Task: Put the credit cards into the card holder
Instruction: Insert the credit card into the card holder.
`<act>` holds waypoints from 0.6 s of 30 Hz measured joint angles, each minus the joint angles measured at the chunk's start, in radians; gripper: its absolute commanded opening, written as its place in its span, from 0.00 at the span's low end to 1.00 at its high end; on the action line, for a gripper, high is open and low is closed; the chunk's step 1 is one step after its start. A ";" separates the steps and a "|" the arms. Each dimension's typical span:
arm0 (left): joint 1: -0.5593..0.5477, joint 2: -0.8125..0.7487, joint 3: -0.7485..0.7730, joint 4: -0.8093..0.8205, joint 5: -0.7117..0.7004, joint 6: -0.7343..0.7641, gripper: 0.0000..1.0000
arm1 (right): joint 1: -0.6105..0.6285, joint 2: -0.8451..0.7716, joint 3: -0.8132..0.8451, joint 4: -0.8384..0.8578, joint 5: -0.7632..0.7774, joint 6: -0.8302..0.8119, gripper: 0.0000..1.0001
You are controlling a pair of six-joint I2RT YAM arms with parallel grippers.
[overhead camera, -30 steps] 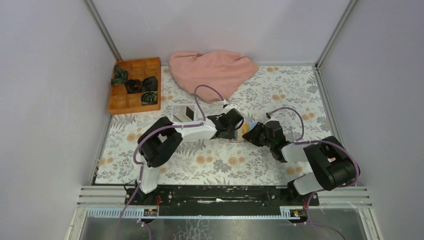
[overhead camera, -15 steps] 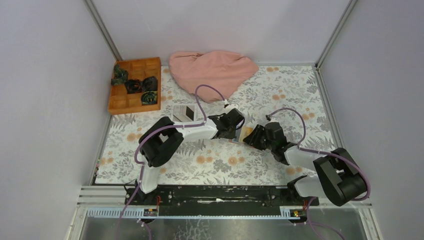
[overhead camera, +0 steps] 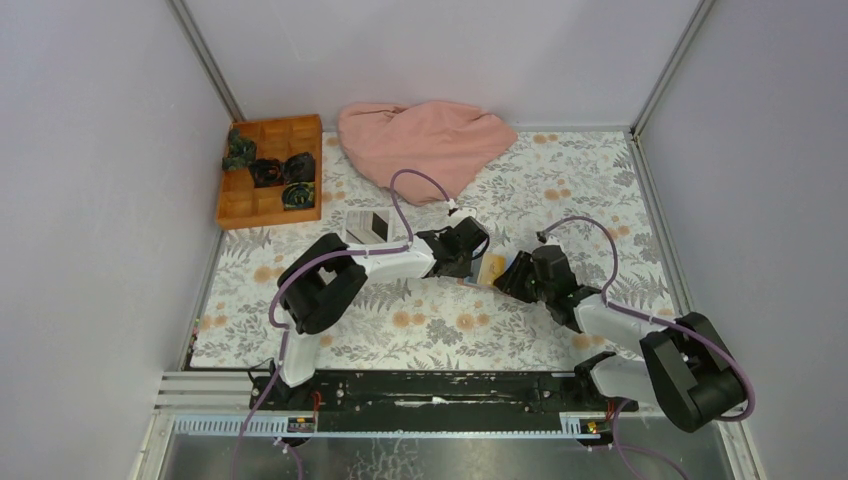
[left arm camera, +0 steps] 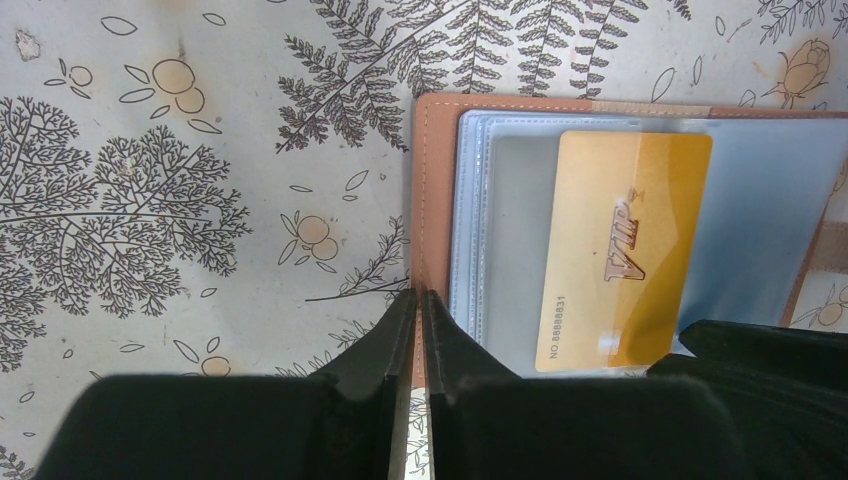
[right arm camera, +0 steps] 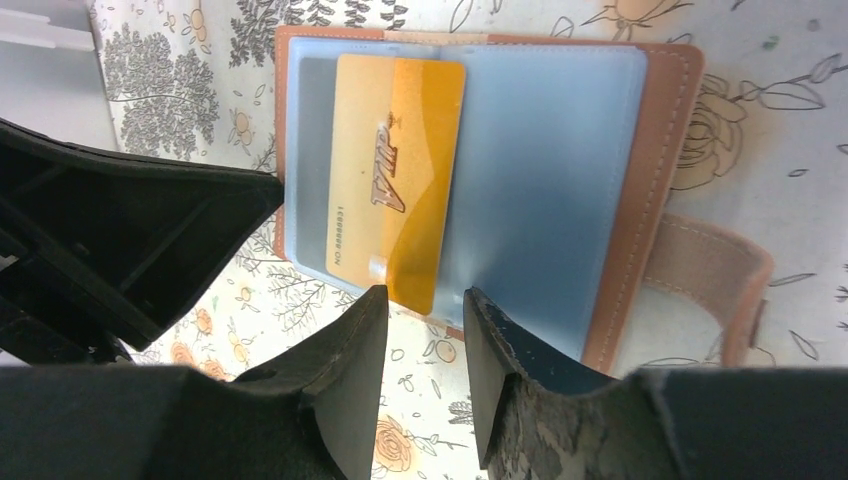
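The card holder lies open on the floral table, brown leather framing clear sleeves. A gold credit card marked VIP sits partly in a sleeve, its near end about level with the sleeve's edge. My left gripper is shut on the holder's brown left border, pinning it. My right gripper is open just short of the card's near end, touching nothing. In the top view the left gripper and the right gripper flank the holder. The gold card also shows in the left wrist view.
A white tray behind the left arm holds a dark and silvery card. An orange wooden compartment box with dark items stands at the back left. A pink cloth lies at the back. The holder's strap juts out to the right.
My right gripper has opened, letting go of the gold card, and pulled back a little. Its elbow swung out to the right. The left gripper has kept its grip.
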 measured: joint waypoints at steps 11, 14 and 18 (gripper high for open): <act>0.000 0.000 0.000 0.000 0.000 0.000 0.11 | 0.000 -0.044 0.013 -0.104 0.108 -0.039 0.16; 0.000 0.000 0.000 0.000 0.000 0.000 0.11 | 0.000 -0.016 0.037 -0.118 0.121 -0.051 0.12; 0.000 0.000 0.000 0.000 0.000 0.000 0.11 | 0.000 0.016 0.058 -0.117 0.131 -0.060 0.10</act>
